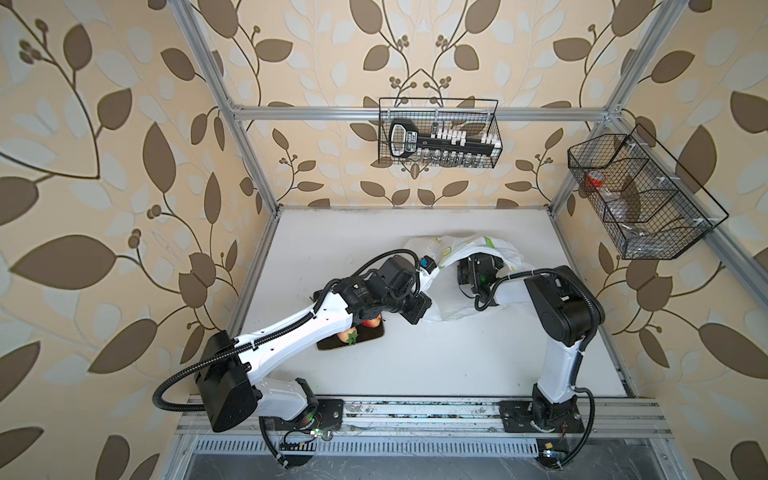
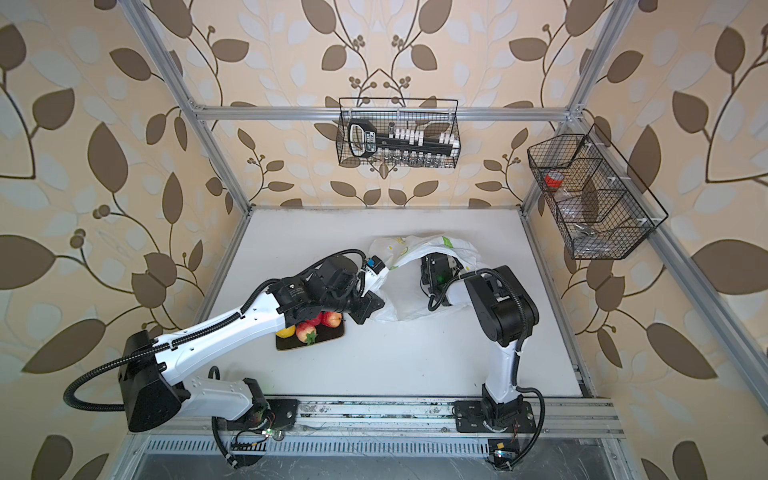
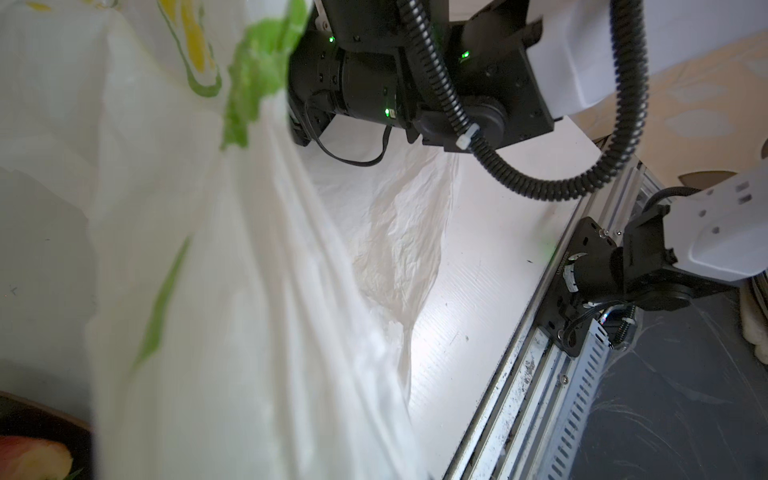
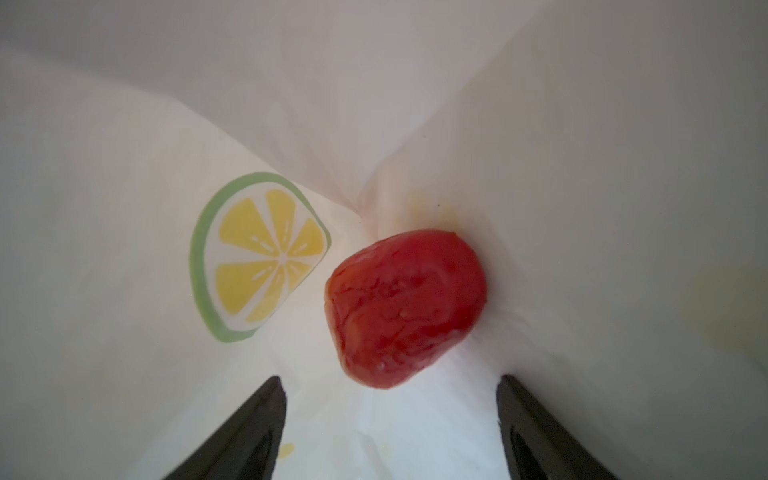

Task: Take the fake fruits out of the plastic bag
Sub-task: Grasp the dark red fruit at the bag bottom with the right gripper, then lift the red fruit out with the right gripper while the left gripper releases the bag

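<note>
Nearest, at 8 o'clock from the plastic bag [image 1: 490, 249]: several fake fruits [image 2: 305, 330] already out on the dark tray [image 2: 286, 344]. Farther in, left end effector [image 1: 429, 272] clamped shut on the bag's rim at 9 o'clock, tenting the film up. Under that tent, right end effector [image 4: 390, 386] in from 4 o'clock, jaws spread wide, gripping nothing. Just beyond the fingertips [image 4: 266, 415], one red fruit [image 4: 405, 307] in the bag's far fold, beside a printed lemon slice [image 4: 257, 257]. Mid-task, by the look of it: reaching for this piece. Next: ease forward to straddle it, close gently without pinching film, back out toward the tray.
</note>
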{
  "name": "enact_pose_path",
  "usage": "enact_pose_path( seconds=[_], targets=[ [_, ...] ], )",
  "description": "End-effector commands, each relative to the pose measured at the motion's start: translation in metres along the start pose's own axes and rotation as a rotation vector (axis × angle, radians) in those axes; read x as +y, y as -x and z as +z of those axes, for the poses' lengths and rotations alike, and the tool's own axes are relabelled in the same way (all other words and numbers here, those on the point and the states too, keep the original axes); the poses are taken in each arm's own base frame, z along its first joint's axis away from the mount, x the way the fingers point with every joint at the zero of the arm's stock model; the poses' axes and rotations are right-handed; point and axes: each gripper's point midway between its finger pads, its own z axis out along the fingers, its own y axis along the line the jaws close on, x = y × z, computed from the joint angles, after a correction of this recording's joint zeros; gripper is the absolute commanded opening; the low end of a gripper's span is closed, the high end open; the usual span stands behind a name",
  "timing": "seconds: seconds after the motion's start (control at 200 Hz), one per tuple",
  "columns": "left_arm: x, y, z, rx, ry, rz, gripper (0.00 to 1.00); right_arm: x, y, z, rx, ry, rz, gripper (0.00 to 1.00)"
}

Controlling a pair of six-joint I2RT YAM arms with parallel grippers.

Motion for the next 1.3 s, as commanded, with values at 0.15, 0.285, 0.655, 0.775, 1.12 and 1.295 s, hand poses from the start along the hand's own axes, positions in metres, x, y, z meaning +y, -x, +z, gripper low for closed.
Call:
enact_pose_path(
  seconds=[0.15,0.285,0.655,0.775,1.12,1.295],
  targets=[
    [-0.023,0.013,-0.023,-0.035,-0.056,0.037,0.0,-0.026,-0.003,0.02,0.008,-0.097,0.08,0.75],
    [-0.026,0.008,-0.027,-0.018,-0.061,0.044,0.0,-0.032,-0.003,0.027,-0.003,-0.124,0.079,0.7],
    [-0.024,0.003,-0.039,-0.028,-0.04,0.038,0.0,-0.045,0.013,0.033,-0.082,-0.186,0.084,0.66],
    [-0.025,0.0,-0.042,-0.027,-0.042,0.035,0.0,-0.044,0.017,0.038,-0.091,-0.191,0.072,0.69],
    [-0.015,0.004,-0.039,-0.043,0.013,0.023,0.0,-0.023,0.015,0.04,-0.061,-0.147,-0.024,0.47],
    [0.003,0.017,-0.031,-0.081,0.116,-0.007,0.0,-0.003,0.009,0.025,-0.004,-0.088,-0.11,0.45]
  ],
)
